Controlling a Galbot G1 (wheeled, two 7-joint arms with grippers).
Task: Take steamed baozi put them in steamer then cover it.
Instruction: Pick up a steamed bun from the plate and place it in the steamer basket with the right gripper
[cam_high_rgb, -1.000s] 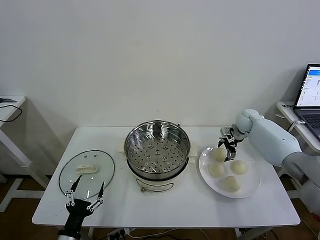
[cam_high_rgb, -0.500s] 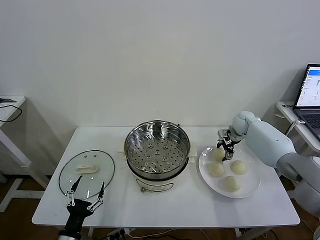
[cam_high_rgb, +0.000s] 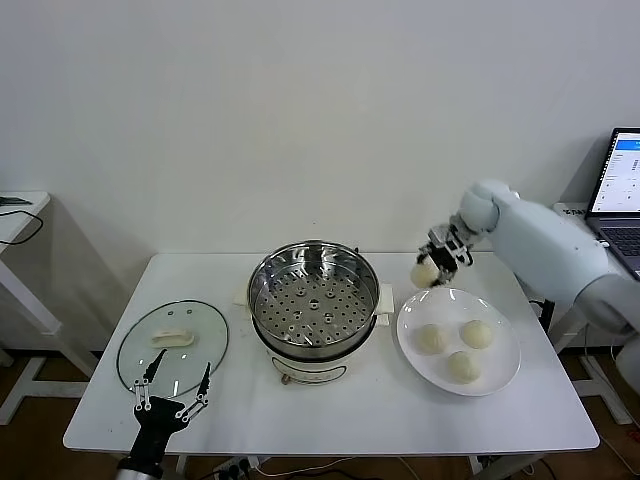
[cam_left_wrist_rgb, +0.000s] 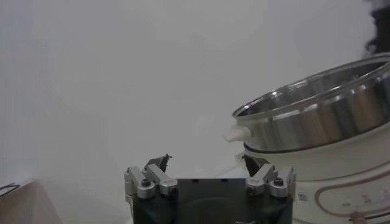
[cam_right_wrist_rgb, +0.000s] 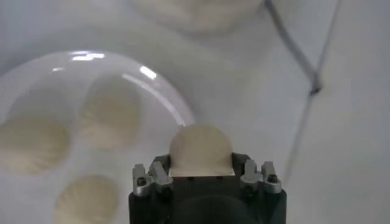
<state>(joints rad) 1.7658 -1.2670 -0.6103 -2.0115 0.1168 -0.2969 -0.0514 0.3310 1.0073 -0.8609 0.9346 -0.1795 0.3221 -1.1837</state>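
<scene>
Four steamed baozi are counted: three lie on the white plate (cam_high_rgb: 505, 368), and one bun (cam_high_rgb: 427, 271) is clenched in the right gripper (cam_high_rgb: 438, 262), raised between plate and steamer (cam_high_rgb: 314, 298). The left gripper (cam_high_rgb: 172, 393) is splayed open beside the cover (cam_high_rgb: 173, 345).

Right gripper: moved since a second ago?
Yes. The right gripper has lifted off the plate, shut on one baozi, and shifted toward the steamer. Three buns remain on the plate.
</scene>
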